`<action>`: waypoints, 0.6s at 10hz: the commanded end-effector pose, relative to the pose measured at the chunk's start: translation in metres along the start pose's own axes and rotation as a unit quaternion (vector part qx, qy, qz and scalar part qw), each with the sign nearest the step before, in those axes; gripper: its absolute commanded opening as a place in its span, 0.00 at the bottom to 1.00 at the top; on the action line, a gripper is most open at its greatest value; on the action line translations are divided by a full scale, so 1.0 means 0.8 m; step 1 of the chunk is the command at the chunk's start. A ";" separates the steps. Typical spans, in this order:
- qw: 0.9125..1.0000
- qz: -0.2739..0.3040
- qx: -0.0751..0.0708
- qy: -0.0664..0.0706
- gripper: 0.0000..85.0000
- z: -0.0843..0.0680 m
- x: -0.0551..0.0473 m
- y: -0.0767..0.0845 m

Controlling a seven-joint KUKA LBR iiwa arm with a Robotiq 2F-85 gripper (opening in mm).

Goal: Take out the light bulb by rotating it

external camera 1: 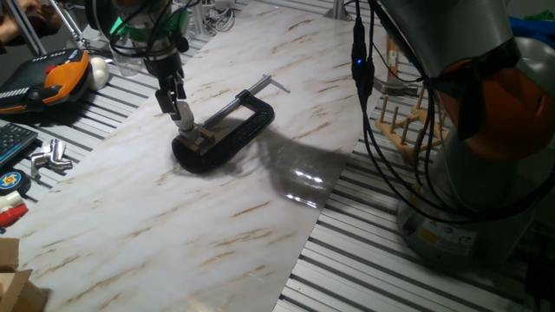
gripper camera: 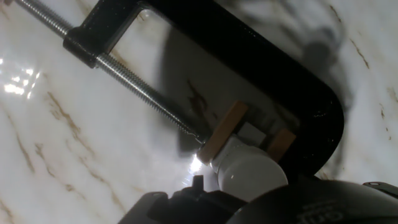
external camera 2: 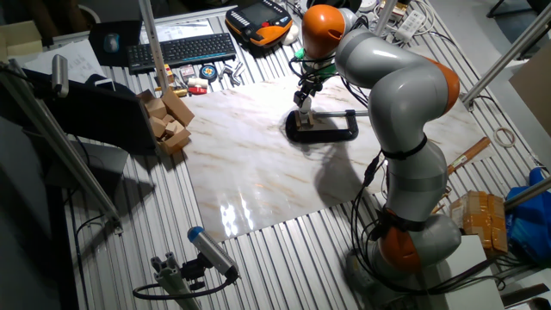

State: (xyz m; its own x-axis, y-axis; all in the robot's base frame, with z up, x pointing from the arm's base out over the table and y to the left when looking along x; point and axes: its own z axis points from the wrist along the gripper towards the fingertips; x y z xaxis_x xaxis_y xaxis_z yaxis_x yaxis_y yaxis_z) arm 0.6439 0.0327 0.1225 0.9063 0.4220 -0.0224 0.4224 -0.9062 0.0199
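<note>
Arm: we saw the grey, orange-jointed arm rise from its base at 5 o'clock on the table and bend over toward 12 o'clock.
Wrist: it pointed steeply downward.
Gripper: the gripper hung fingers-down, tips well apart; we could not judge the grip itself.

The grey-and-orange robot arm reaches across the marble-patterned board on the slatted metal bench. Its end effector points down at the left end of the black metal C-clamp; jaws well apart. A black keyboard and tan wooden blocks lie beyond the board.
</note>
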 end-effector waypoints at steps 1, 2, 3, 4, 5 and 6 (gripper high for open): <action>1.000 0.000 0.000 0.000 0.80 0.000 0.000 0.000; 1.000 0.000 0.000 0.000 0.80 0.001 0.000 0.000; 1.000 0.000 0.000 0.001 0.80 0.001 0.000 0.000; 1.000 0.000 0.000 0.002 0.80 0.002 0.000 0.000; 1.000 -0.001 -0.002 0.002 0.80 0.003 0.000 -0.001; 1.000 -0.002 -0.002 0.002 0.80 0.005 0.001 -0.001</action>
State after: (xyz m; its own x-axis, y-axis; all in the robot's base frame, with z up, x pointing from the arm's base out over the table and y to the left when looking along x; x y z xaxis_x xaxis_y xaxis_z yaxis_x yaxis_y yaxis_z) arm 0.6440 0.0334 0.1180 0.9050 0.4250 -0.0177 0.4253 -0.9047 0.0239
